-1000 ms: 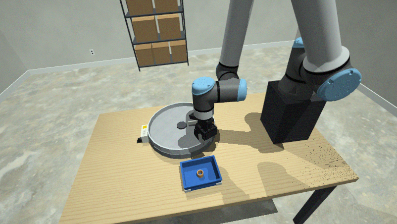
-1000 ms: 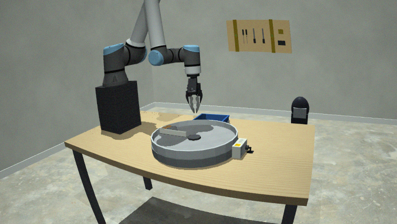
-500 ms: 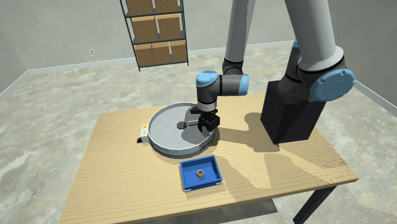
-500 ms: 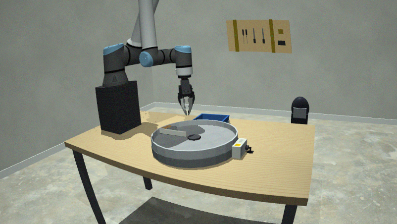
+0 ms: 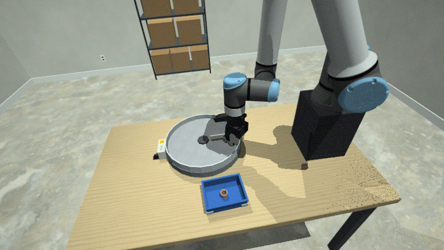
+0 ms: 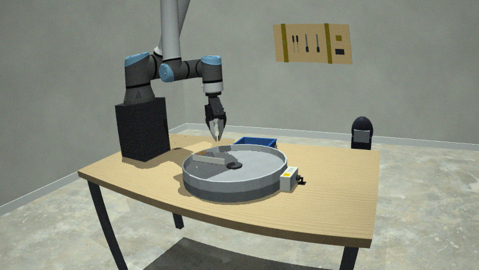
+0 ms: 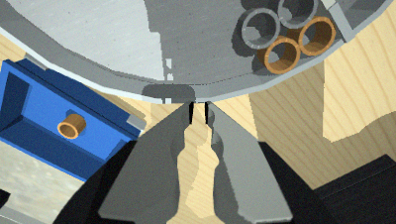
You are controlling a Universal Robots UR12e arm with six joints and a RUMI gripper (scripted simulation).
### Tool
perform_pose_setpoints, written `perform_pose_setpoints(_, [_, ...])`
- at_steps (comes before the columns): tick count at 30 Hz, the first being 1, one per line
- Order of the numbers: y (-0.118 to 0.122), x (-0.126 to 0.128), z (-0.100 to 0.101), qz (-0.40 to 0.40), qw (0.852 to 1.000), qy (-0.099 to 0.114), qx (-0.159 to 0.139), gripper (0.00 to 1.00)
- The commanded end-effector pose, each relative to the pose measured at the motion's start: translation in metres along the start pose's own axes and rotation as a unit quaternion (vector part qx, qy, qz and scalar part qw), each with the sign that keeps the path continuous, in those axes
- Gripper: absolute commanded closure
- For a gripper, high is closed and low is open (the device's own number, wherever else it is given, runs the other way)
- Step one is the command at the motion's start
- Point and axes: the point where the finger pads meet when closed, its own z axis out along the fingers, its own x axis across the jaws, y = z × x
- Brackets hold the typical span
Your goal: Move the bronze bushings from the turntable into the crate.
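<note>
wooden table (image 5: 139, 198) (image 6: 328, 201) (image 7: 292, 119), grey walls (image 5: 248, 27) (image 6: 251, 83)

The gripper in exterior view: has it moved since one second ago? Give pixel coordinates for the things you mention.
Yes, the gripper (image 5: 233, 144) (image 6: 217, 140) (image 7: 199, 103) has moved away from the blue crate (image 5: 203, 192) (image 6: 260, 143) (image 7: 101, 141), toward the black pedestal (image 5: 328, 136) (image 6: 135, 130) (image 7: 363, 195).
</note>
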Motion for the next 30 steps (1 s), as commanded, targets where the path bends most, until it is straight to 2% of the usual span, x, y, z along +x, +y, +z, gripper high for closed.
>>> perform_pose_setpoints(1, [-0.006, 0.013, 0.000, -0.025, 1.000, -0.002, 0.000, 0.94])
perform_pose_setpoints(18, [-0.019, 0.045, 0.000, -0.081, 0.997, -0.002, 0.000, 0.94])
perform_pose_setpoints(30, [-0.023, 0.057, 0.000, -0.101, 0.995, -0.002, 0.000, 0.94])
